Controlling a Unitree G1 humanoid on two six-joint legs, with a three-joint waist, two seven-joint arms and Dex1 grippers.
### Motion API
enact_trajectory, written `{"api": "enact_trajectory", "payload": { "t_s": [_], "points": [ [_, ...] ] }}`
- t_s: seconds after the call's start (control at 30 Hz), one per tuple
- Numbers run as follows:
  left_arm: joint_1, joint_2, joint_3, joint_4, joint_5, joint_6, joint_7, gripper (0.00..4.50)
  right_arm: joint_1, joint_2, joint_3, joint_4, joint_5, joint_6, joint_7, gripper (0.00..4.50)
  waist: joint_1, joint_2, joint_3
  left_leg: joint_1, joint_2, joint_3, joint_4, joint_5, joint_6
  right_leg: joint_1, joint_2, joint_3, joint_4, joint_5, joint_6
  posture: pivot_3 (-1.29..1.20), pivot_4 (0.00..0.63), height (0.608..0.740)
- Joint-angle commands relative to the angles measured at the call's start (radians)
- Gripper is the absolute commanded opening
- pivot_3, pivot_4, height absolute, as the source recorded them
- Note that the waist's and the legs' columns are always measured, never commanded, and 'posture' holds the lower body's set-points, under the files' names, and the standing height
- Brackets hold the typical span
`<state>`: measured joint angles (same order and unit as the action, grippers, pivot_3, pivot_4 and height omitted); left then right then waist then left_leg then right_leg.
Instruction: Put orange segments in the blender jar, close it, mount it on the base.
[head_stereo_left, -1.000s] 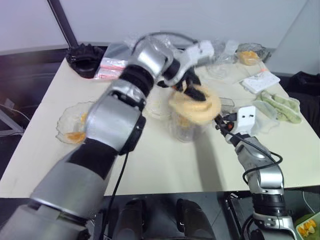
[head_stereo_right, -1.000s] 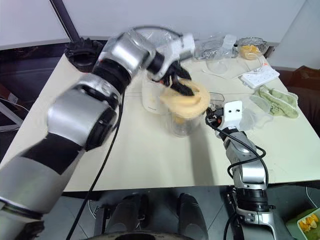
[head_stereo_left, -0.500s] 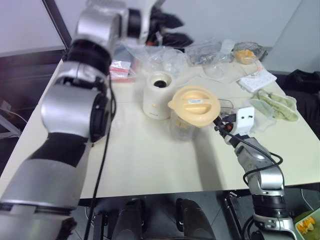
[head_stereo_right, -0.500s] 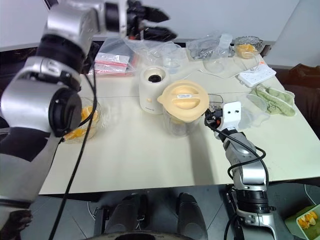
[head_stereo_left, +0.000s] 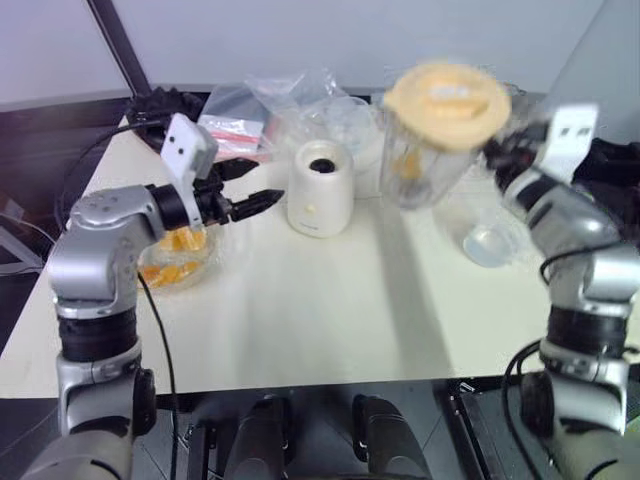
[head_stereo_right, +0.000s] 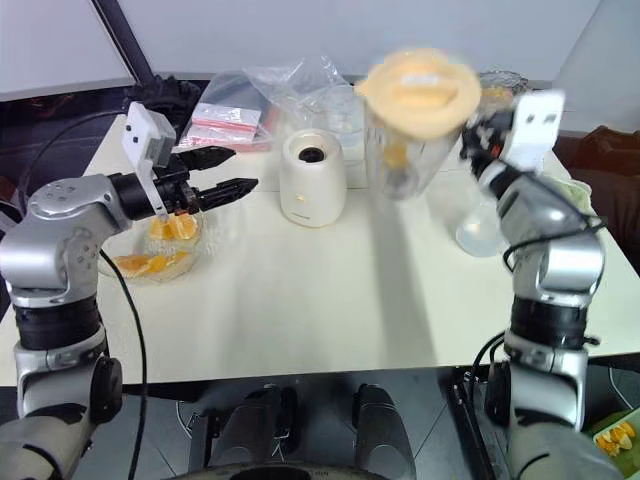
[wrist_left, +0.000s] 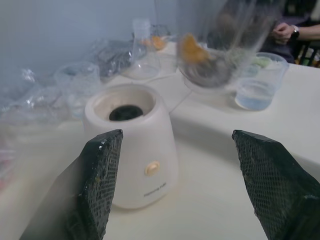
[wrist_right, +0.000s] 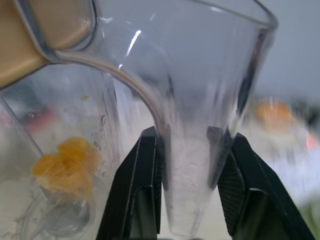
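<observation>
Lidded jar (head_stereo_right: 408, 140) held aloft by its handle in the right gripper (wrist_right: 189, 165).
Orange segments (wrist_right: 70, 162) are seen inside — more in the bowl (head_stereo_right: 160, 250); left gripper (head_stereo_right: 232, 170) is held open.

The blender jar (head_stereo_left: 425, 150) in my right hand (wrist_right: 190, 175) came out smeared, its pale lid (head_stereo_right: 422, 88) soft-edged. The orange segments (wrist_right: 70, 165) inside were a blur. A person's hand (wrist_left: 286, 32) was cut off at the edge.
</observation>
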<state>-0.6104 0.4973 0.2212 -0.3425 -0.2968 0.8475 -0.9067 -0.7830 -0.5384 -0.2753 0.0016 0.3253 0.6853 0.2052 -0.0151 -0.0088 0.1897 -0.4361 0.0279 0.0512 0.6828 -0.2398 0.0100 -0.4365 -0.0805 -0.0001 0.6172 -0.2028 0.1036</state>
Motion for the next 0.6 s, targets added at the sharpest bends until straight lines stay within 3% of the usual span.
{"api": "enact_trajectory", "payload": {
  "t_s": [0.03,0.13,0.3,0.6],
  "points": [
    [0.028,-0.005,0.021,-0.042,-0.009,-0.021,0.1,3.68,-0.162,-0.03,0.013,0.137,-0.04,-0.067,0.007,0.92,0.0,0.0,0.0,0.001,0.0,0.0,0.0,0.0,0.0,0.001,0.001,0.0,0.0,0.0,-0.001,0.0,0.15,0.74],
    [0.047,-0.017,0.043,-0.019,0.01,-0.07,0.193,3.68,-0.344,-0.001,0.046,0.303,-0.047,-0.122,0.032,0.92,-0.006,0.001,0.001,0.001,0.0,0.002,-0.001,0.0,0.0,0.0,0.001,0.001,0.0,0.001,-0.001,0.0,0.15,0.74],
    [0.106,-0.007,0.059,0.002,0.014,-0.133,0.277,3.68,-0.494,0.064,0.104,0.523,-0.07,-0.228,0.131,0.92,-0.027,0.001,0.001,-0.004,0.001,0.003,-0.003,0.0,0.0,-0.007,0.001,0.003,0.002,0.003,0.004,0.0,0.15,0.74],
    [0.216,0.029,0.058,0.022,-0.001,-0.186,0.327,3.68,-0.611,0.154,0.133,0.819,-0.111,-0.347,0.167,0.92,-0.02,0.001,0.001,-0.007,0.0,0.003,-0.006,0.001,-0.001,-0.007,-0.001,0.0,-0.002,0.003,0.003,0.0,0.15,0.74]
  ]
}}
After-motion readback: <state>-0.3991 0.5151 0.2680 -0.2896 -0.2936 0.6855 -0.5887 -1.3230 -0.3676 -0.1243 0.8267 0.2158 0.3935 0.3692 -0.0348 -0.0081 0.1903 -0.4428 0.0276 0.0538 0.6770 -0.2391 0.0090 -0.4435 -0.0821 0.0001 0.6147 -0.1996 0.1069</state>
